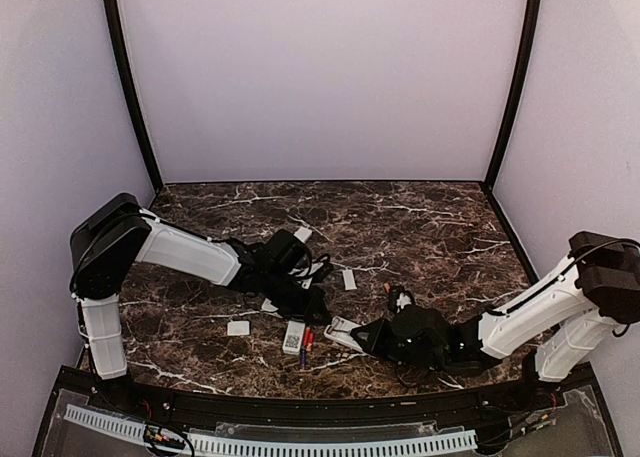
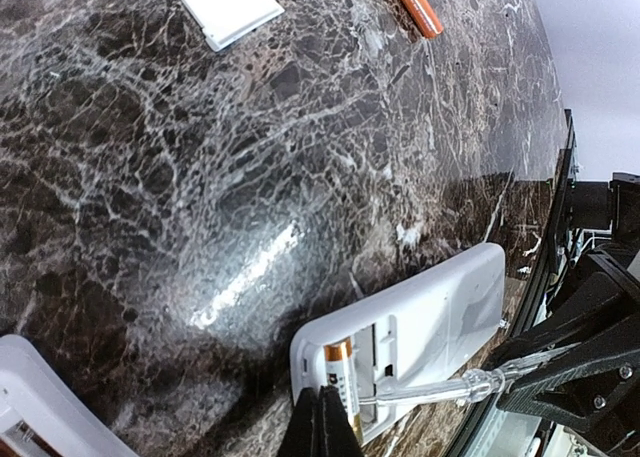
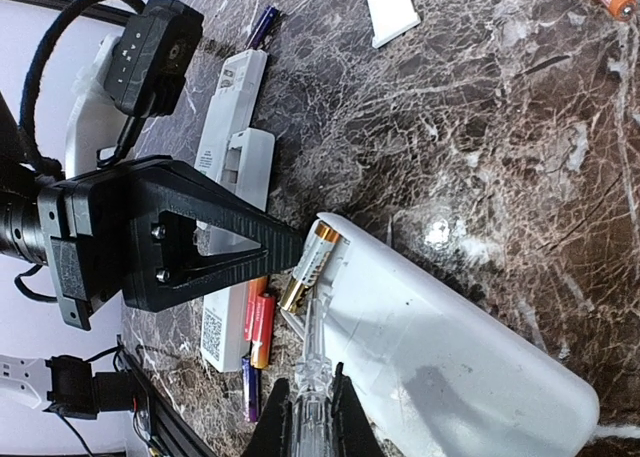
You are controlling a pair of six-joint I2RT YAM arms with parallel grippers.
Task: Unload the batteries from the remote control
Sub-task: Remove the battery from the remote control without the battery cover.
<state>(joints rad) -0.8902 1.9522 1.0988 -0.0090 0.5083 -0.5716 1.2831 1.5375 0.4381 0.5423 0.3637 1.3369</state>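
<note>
Marble table point(image 1: 420, 227), lilac walls point(image 1: 320, 77), right tool point(image 3: 310, 405) pinching clear rod point(image 3: 309, 362)

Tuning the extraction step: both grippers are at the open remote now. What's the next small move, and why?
Probably open the left gripper a little and close it on the battery. That cell sits tilted in the open bay of the remote, the clear tool in the shut right gripper reaches in beside it, and the left tips are shut against it, gripping nothing.

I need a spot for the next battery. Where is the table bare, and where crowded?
Bare: far-right table, between back wall and right arm. Crowded: near centre, where the left gripper, right gripper, remotes and loose batteries cluster.
</note>
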